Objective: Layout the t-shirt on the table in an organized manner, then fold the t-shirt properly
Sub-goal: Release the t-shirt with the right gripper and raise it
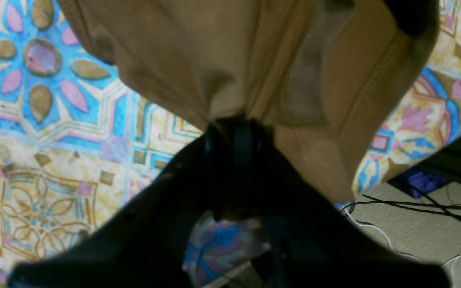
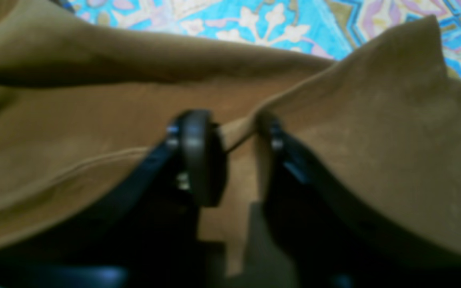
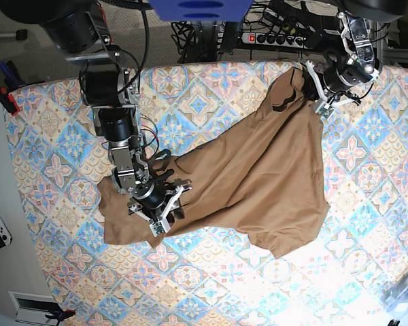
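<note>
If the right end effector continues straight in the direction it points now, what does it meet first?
Most likely the t-shirt itself: brown cloth already lies between the right end effector's fingers, with the table beyond it. Depth is unclear.

Two black jointed arms end in the white-bracketed left gripper [image 3: 315, 89] and right gripper [image 3: 164, 212]. Black cables trail along the links. Rounded dark finger pads [image 2: 198, 156] carry small silver screws.

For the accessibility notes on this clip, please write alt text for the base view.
A tan t-shirt lies rumpled and slantwise across a pastel tiled table, seen from overhead. The left end effector pinches its far corner at upper right, while the right end effector presses into the fabric at lower left.
</note>
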Controlling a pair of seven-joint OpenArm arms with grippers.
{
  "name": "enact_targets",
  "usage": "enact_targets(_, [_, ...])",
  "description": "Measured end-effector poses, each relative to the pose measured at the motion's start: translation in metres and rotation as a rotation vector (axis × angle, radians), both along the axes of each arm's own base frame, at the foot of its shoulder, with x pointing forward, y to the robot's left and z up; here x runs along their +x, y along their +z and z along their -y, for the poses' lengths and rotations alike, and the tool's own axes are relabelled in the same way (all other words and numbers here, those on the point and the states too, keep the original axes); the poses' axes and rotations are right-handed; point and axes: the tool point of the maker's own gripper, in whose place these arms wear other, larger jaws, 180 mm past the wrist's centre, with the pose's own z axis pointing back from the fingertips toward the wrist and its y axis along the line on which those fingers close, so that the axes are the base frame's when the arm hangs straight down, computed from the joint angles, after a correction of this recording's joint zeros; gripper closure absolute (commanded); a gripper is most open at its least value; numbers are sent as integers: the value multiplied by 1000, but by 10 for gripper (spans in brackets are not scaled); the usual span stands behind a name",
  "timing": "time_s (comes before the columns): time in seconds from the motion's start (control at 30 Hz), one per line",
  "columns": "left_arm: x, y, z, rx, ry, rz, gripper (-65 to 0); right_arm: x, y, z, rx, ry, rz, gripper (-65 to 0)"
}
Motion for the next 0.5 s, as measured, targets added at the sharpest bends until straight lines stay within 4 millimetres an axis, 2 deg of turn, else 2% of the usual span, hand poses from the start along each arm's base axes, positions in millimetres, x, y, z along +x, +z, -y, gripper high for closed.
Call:
enact_targets(0.03, [0,0,-1,8,2,-1,0,0,0,0,-13,9,4,0])
enact_targets(0.37, [3,1,-1,14,-1,-8,0,0,-1,0,-90,55,25,0])
enact_targets(0.47, [5,1,-2,23,-6,-17,0,4,9,10,-117,37,29,0])
enact_targets(0.5, [6,1,-2,24,-6,-16,0,10,20,17,-128,10,51,0])
